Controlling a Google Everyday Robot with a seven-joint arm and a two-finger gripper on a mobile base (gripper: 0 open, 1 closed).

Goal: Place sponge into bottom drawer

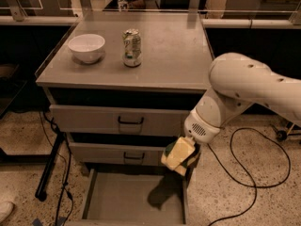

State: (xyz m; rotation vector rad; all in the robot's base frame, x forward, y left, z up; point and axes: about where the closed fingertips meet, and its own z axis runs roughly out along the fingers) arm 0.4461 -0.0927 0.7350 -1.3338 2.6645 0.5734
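Observation:
My gripper (182,155) hangs from the white arm at the cabinet's right front, in front of the middle drawer, and is shut on the sponge (176,153). The sponge's yellow foam side faces the camera; a sliver of dark green shows at its left edge. It is held above the right rear part of the bottom drawer (134,201), which is pulled out, a wide shallow grey tray with a bare floor. The sponge's shadow falls on that floor.
On the cabinet top stand a white bowl (86,47) at the left and a drink can (132,47) beside it. Two upper drawers with black handles (130,121) are shut. A black cable (244,173) lies on the speckled floor at the right; a black stand leg (49,166) at the left.

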